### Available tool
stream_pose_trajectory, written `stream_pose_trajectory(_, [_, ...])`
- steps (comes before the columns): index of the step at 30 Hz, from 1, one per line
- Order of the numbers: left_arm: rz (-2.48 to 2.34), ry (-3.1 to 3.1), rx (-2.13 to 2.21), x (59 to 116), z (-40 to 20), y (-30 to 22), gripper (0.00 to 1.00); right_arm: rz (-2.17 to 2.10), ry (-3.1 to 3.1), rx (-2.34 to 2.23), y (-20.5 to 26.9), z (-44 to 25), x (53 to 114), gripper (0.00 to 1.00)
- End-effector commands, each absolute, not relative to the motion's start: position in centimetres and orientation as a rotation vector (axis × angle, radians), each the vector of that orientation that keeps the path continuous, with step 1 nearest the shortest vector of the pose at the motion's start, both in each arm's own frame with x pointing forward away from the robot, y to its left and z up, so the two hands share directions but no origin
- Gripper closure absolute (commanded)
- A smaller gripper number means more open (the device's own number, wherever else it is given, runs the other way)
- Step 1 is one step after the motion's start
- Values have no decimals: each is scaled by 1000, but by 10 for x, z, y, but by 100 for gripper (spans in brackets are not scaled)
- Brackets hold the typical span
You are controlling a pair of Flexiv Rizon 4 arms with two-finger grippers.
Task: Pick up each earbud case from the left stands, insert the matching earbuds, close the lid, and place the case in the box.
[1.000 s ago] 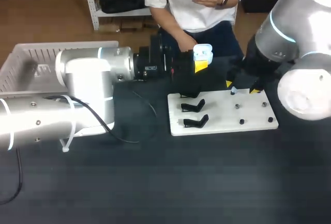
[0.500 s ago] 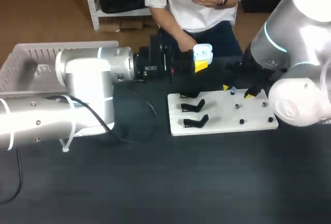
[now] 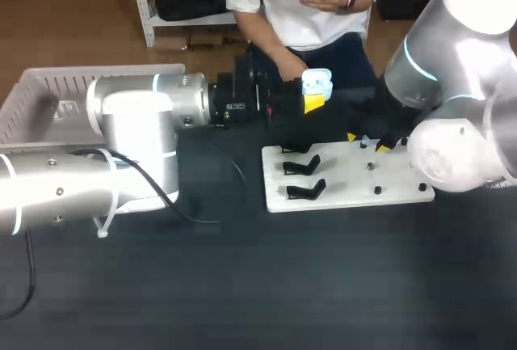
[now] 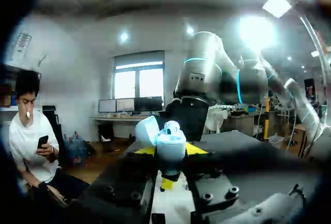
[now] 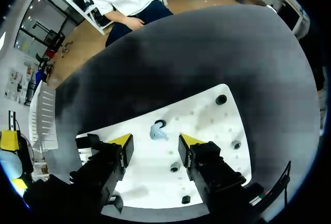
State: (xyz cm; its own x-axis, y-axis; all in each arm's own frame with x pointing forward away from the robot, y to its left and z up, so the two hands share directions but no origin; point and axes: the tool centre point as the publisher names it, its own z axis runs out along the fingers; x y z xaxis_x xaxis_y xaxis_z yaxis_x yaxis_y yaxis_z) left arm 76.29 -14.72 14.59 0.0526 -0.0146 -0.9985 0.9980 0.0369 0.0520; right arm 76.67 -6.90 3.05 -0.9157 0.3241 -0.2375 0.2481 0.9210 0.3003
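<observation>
My left gripper point(image 3: 312, 101) is held above the table's far edge, shut on a light blue earbud case point(image 3: 317, 83) whose lid stands open. In the left wrist view the case point(image 4: 168, 142) sits upright between the yellow tips of the left gripper point(image 4: 167, 152), with my right arm ahead of it. My right gripper point(image 3: 365, 141) hangs open low over the white board point(image 3: 347, 198). A light blue earbud point(image 5: 157, 132) lies on the board between the tips of the right gripper point(image 5: 155, 141), touching neither.
Three empty black stands point(image 3: 304, 166) sit on the board's left part, and several dark pegs point(image 3: 377, 191) on its right part. A white basket point(image 3: 40, 95) stands at the far left, behind my left arm.
My right gripper has shifted a little left over the board and its fingers have drawn closer together around the earbud. The left arm and the case have not moved.
</observation>
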Motion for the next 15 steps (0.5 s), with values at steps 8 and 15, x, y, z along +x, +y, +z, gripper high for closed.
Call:
stream_pose_trajectory(8, [-1145,1171,1189,761,145,-147,100,375,2806,426,-67,29,772,51])
stream_pose_trajectory(15, [-1145,1171,1189,761,145,-147,100,371,2811,421,-68,26,772,53])
